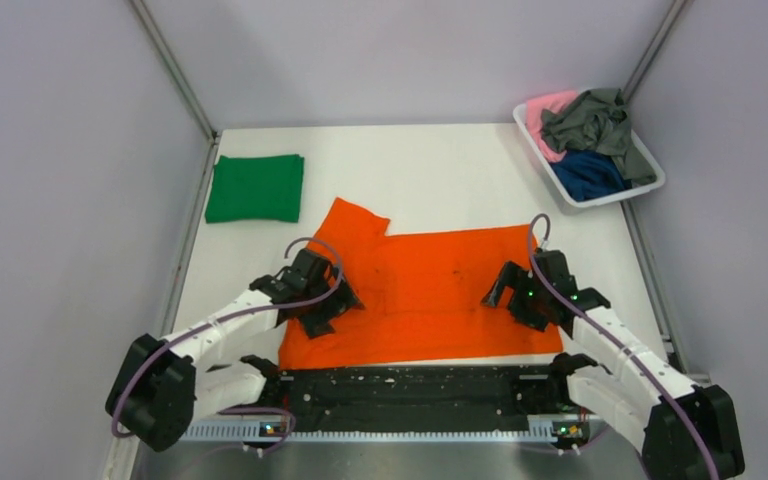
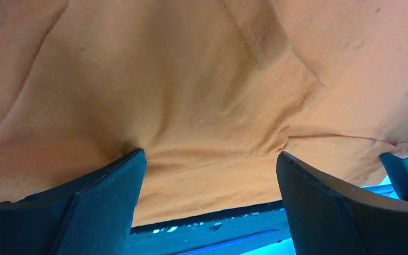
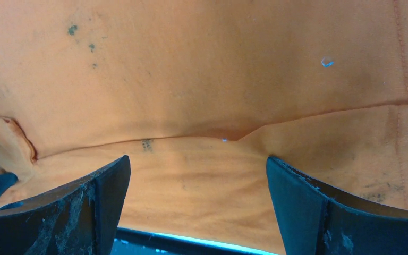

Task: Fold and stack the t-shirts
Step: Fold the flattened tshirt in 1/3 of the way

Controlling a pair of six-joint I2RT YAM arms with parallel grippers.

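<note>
**A:** Top external view, left to right: what did the surface look like?

**B:** A white table [image 1: 440, 175] was boxed in by pale grey walls [image 1: 60, 150] on three sides. A green t-shirt [image 1: 256, 187] lay folded in the far-left corner, close to the left edge. The orange t-shirt [image 1: 430, 290] was spread flat across the near middle. A white basket [image 1: 650, 165] sat at the far-right corner, holding a pink t-shirt [image 1: 545, 110], a grey-green t-shirt [image 1: 590, 125] and a navy t-shirt [image 1: 588, 172] in a crumpled heap.

**A:** And the arms?

**B:** The left gripper [image 1: 335, 312] was over the orange shirt's left side, below the sleeve. The right gripper [image 1: 505, 303] was over its right side. Both wrist views showed the fingers spread wide, clamping nothing. One left fingertip [image 2: 130, 164] pressed a pucker into the cloth.

**A:** Edges and room?

**B:** The orange shirt's near hem ran just beside the black rail [image 1: 410, 385] at the table's near edge, and its right edge lay well short of the table's right edge. One sleeve pointed toward the green shirt, though the two shirts lay apart. White tabletop showed beyond the orange shirt, between the green shirt and the basket.
</note>
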